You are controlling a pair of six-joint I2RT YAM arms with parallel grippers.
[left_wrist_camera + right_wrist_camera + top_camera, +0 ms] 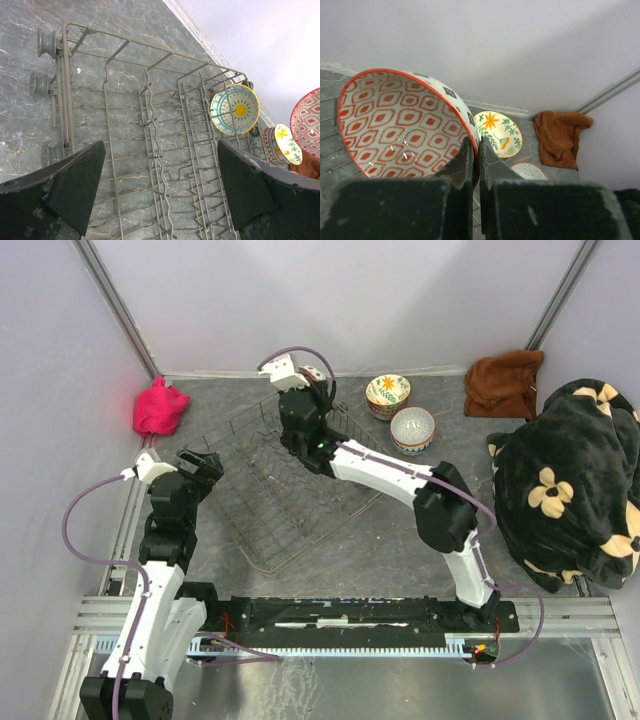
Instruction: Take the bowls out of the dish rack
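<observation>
The red bowl (405, 130) hangs on its side in the right hand (475, 150), pinched tight by its rim, above the far end of the dish rack (270, 505). The flower bowl (498, 134) on the desk (380, 540) lies off to its right. The left hand (160, 170) is wide, holding nothing.
</observation>
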